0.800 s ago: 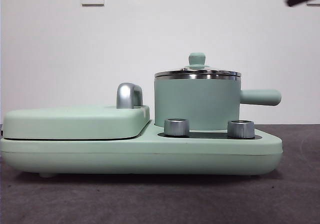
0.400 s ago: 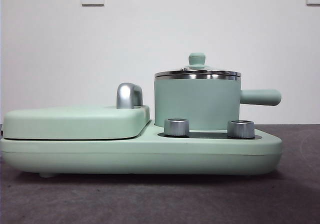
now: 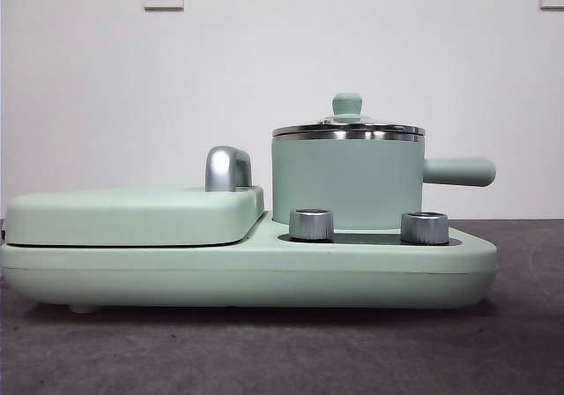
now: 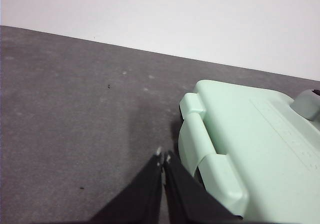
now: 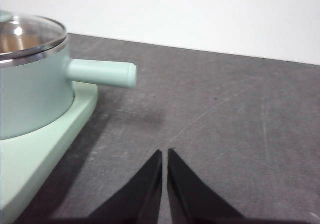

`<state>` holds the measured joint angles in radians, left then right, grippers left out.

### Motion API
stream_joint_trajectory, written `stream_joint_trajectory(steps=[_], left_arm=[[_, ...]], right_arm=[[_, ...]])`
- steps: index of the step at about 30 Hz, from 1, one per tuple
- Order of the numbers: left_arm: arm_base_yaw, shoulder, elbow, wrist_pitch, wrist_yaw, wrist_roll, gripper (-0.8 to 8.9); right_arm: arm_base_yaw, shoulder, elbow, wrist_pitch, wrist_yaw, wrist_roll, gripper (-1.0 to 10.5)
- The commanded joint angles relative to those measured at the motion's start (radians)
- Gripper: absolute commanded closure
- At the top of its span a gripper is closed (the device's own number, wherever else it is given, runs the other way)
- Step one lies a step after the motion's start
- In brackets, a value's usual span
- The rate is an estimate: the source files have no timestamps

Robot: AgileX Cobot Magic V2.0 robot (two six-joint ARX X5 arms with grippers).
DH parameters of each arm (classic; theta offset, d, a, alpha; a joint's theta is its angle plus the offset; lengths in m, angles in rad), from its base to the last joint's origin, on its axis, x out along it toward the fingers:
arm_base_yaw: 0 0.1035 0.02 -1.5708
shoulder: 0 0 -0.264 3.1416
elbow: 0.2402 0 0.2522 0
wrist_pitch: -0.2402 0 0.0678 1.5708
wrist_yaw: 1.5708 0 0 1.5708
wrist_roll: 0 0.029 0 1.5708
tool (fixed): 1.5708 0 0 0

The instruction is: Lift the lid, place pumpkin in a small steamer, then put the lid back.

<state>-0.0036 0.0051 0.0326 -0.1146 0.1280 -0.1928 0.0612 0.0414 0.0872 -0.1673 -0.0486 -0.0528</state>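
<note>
The small steamer (image 3: 347,182) stands on the right of the mint-green cooker base (image 3: 247,276), its side handle (image 3: 458,171) pointing right. The glass lid (image 3: 347,127) with its mint-green knob sits closed on it. The steamer (image 5: 30,94) and lid (image 5: 27,36) also show in the right wrist view. The pumpkin is in the steamer, seen through the lid. My left gripper (image 4: 163,158) is shut and empty over the grey table beside the griddle end. My right gripper (image 5: 165,154) is shut and empty over the table, apart from the steamer handle (image 5: 102,74). Neither gripper shows in the front view.
The flat griddle cover (image 3: 132,214) with a chrome handle (image 3: 227,167) fills the left of the base; it also shows in the left wrist view (image 4: 260,144). Two steel dials (image 3: 311,224) (image 3: 424,227) stand before the steamer. A white wall stands behind.
A black arm tip at the front view's top right corner one second ago has left the view. The steamer and lid have not moved.
</note>
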Motion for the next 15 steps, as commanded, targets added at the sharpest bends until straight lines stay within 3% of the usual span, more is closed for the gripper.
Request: stream_joint_trajectory(steps=[1, 15], left_arm=[[0.003, -0.002, -0.019, 0.01, -0.004, -0.003, 8.07], [0.003, -0.002, -0.019, 0.01, -0.004, -0.003, 8.07]], right_arm=[[-0.013, -0.031, -0.019, 0.01, 0.004, -0.008, 9.3], [-0.02, -0.038, -0.076, 0.064, 0.004, -0.006, 9.3]])
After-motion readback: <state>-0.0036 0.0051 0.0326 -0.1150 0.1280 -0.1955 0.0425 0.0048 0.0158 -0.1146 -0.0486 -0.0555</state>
